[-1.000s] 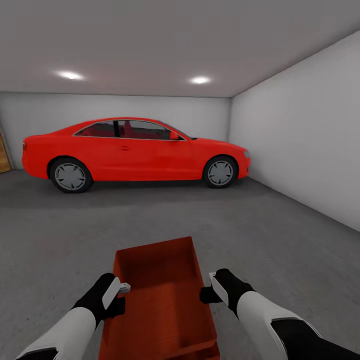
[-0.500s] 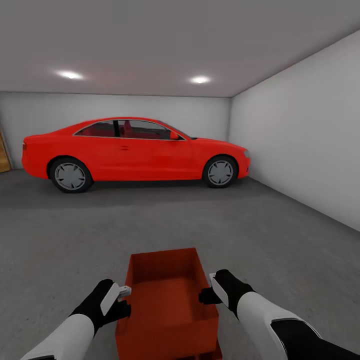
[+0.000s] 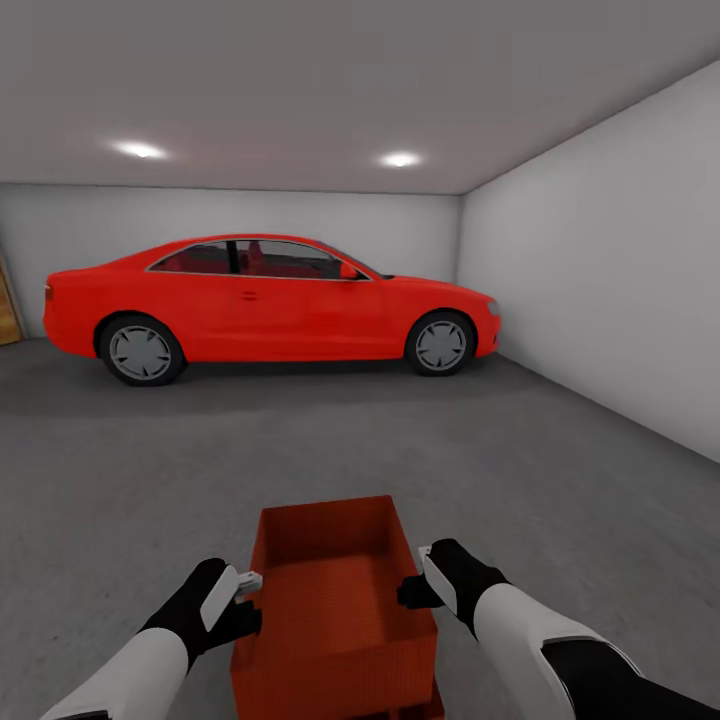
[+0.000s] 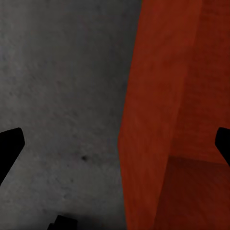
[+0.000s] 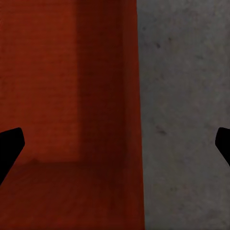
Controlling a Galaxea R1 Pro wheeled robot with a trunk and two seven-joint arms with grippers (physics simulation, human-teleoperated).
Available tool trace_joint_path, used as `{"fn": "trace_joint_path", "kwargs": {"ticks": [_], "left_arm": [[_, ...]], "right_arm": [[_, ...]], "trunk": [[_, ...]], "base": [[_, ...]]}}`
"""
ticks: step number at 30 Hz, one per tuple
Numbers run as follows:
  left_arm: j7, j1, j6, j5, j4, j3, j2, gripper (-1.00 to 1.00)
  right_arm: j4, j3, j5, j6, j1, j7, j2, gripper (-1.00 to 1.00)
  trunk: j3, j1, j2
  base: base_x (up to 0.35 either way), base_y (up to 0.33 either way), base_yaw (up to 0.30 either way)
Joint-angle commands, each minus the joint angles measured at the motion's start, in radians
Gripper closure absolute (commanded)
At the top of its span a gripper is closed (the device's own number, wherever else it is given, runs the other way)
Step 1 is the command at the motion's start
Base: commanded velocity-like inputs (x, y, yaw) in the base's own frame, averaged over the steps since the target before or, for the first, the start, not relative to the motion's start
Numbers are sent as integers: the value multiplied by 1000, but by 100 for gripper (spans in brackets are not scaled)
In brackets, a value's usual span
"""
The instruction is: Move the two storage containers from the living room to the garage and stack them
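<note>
ribbed orange-red rectangular container [image 3: 335,610], lidless

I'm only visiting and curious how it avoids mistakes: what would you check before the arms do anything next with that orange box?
1. Arrived in the garage: ok, red car and grey floor ahead.
2. Is the left gripper open: ok, its fingers straddle a wall of the upper container.
3. Is the right gripper open: ok, astride the opposite wall.
4. Upper container level: ok, it looks upright.
5. Seated squarely on the lower container: cannot tell, just a corner peeks out.
</note>
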Motion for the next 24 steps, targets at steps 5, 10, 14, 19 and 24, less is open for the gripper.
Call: {"fn": "trace_joint_path", "kwargs": {"ticks": [5,10,14,19,24], "left_arm": [[9,0,2,10,-3,2,-2,-100],[11,0,3,9,-4,2,-5,-100],[20,0,6,8,-12,2,-5,-100],[37,1,14,7,-89,4,-7,-100],[45,1,25,7,-127,4,-8,-100]], "right_arm": [[-7,1,5,7,0,-2,0,-100],[-11,3,7,9,0,-2,-3,-100],[-15,3,7,13,0,-2,-5,-100],[-42,3,7,18,0,-2,-7,-100],[-63,3,7,20,0,-2,-8,-100]], "trunk": [[-1,0,-1],[-1,0,-1],[-1,0,-1],[-1,0,-1],[-1,0,-1]], "base": [[0,0,0],[0,0,0],[0,0,0],[0,0,0],[0,0,0]]}}
